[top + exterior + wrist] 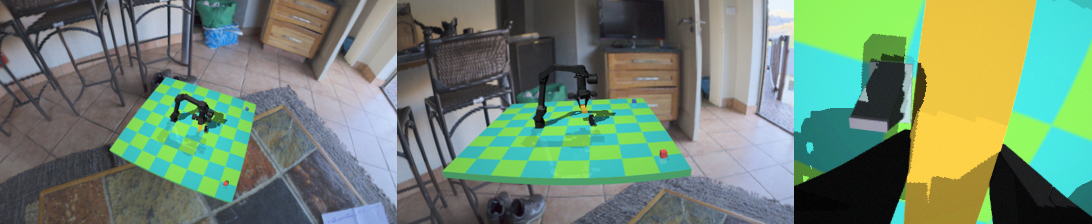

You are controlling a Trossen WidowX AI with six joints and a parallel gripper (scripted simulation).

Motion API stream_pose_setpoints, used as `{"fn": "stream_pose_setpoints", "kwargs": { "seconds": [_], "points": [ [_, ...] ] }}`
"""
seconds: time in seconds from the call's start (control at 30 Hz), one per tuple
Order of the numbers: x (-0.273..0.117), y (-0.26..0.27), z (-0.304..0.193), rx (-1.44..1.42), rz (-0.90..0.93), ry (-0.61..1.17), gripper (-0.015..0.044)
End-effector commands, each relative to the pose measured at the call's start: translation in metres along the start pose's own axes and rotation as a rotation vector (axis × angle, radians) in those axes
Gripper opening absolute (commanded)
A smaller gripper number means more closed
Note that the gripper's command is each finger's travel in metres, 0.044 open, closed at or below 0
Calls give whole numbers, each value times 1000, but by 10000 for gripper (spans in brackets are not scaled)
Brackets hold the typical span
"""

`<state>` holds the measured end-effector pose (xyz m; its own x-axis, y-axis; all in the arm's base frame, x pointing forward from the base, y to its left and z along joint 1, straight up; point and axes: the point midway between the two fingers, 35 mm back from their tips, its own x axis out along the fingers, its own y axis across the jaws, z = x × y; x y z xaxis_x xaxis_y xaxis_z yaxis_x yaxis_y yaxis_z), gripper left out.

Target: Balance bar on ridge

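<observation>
The orange bar (200, 128) (584, 109) (969, 75) is between the fingers of my gripper (200, 124) (583, 105) (952, 145), which is shut on it. In the wrist view the bar runs up the picture and out of its top edge. It appears to be held above the table. The small ridge (206, 129) (592, 120) (883, 95), dark in shadow with a paler grey edge, stands on the checkered table (172, 173) (570, 168). In the wrist view the ridge is just left of the bar, beyond the left finger, not under it. Part of the bar is out of the wrist view.
A red cube (226, 183) (663, 154) lies near one table corner. A blue cube (247, 109) (633, 100) lies near another corner. Both are far from the arm. The arm's shadow falls across the table around the ridge.
</observation>
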<state>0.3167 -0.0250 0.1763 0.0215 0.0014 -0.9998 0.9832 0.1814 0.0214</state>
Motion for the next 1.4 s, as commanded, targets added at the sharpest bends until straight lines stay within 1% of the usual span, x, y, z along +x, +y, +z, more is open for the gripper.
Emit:
{"fn": "stream_pose_setpoints", "kwargs": {
  "seconds": [0.0, 0.67, 1.37],
  "points": [
    [-1, 11, -9, -8, 3, -3, 0],
    [8, 56, -66, -57, 7, 1, 0],
    [37, 58, -67, -57, 7, 1, 0]
  ]
}}
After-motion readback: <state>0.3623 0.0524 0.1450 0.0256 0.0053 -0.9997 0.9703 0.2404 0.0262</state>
